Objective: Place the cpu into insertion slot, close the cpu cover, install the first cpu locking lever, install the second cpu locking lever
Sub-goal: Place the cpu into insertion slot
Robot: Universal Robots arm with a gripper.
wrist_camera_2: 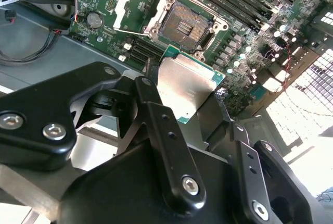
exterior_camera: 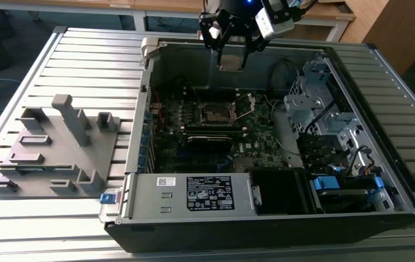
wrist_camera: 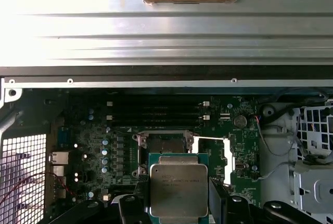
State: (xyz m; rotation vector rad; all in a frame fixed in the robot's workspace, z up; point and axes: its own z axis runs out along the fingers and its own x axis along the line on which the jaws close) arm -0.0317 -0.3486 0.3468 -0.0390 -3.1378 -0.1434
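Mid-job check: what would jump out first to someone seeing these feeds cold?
The tool hangs above the open computer case, gripping the cpu by its edges. On the green motherboard inside, the insertion slot lies bare, with the cpu cover swung open beside it.

Open air above insertion slot (wrist_camera_2: 188, 23); cpu cover (wrist_camera_2: 138, 5) swung open beside it; drive cage (exterior_camera: 311, 103) crowds exterior view's right.

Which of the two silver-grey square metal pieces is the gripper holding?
The solid-topped silver-grey cpu chip, clamped in the black gripper; the windowed cpu cover frame is flipped open beside the dark square insertion slot.
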